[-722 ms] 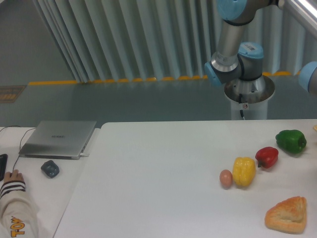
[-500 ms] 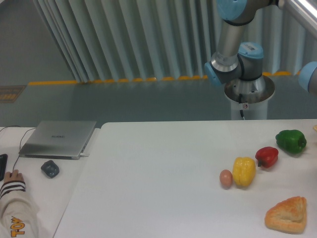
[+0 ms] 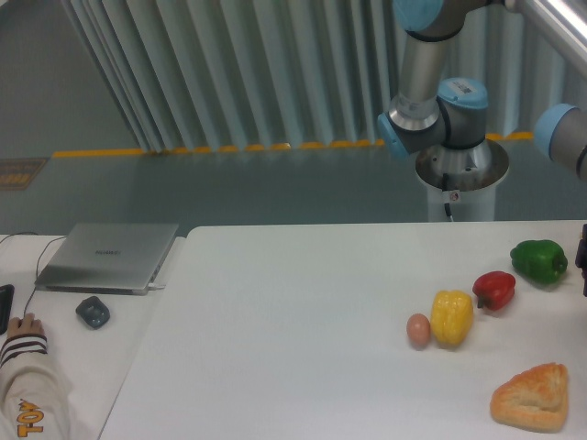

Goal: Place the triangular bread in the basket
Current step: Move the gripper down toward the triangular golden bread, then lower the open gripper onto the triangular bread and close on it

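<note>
The triangular bread [image 3: 531, 399] is golden-brown with a flaky folded crust and lies on the white table [image 3: 293, 339] at the front right. Only a dark sliver of my gripper [image 3: 582, 259] shows at the right edge of the frame, above and to the right of the bread, beside the green pepper [image 3: 538, 259]. Whether its jaws are open or shut does not show. The basket is out of view.
A yellow pepper [image 3: 451, 317], a small tan egg [image 3: 418, 329] and a red pepper [image 3: 494, 290] lie left of and behind the bread. The arm's base [image 3: 449, 147] stands behind the table. A laptop [image 3: 108, 257], a mouse [image 3: 93, 312] and a person's hand [image 3: 23, 335] are at the far left.
The arm's upper links have shifted slightly left, and a dark part of the gripper has come into view at the right edge. The bread and vegetables have not moved.
</note>
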Tool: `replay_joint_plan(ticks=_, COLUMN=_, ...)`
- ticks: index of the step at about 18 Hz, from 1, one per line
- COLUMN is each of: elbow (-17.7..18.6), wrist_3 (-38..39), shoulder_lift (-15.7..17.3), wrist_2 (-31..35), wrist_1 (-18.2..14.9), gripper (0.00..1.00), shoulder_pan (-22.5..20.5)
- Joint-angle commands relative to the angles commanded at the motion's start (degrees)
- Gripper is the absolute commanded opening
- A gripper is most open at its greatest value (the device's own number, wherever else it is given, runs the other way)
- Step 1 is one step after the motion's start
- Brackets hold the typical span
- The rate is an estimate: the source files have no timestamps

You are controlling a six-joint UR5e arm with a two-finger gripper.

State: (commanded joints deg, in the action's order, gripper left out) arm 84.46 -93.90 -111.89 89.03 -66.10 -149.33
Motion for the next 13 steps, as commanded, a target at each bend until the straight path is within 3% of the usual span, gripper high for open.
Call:
replay_joint_plan(ticks=3, elbow=0.89, wrist_3=12.30, shoulder_lift=0.09, wrist_2=0.00, wrist_1=2.46, gripper=1.00, shoulder_pan=1.57)
replay_joint_plan(ticks=9, elbow=0.01, wrist_3=29.63, shoulder_lift=-1.49, wrist_2=0.00, wrist_1=3.26, gripper=1.00, shoulder_pan=5.53)
replay_joint_plan(ticks=11, elbow=0.79, wrist_3=32.02, shoulder_lift=-2.72, wrist_2=-0.09, wrist_1=8.77, gripper=1.00, shoulder_pan=6.68)
replay_joint_plan(ticks=13, elbow=0.71, wrist_3=32.73, shoulder_lift=-3.60, wrist_2=-4.53, wrist_1=9.59, gripper=1.00, shoulder_pan=6.42)
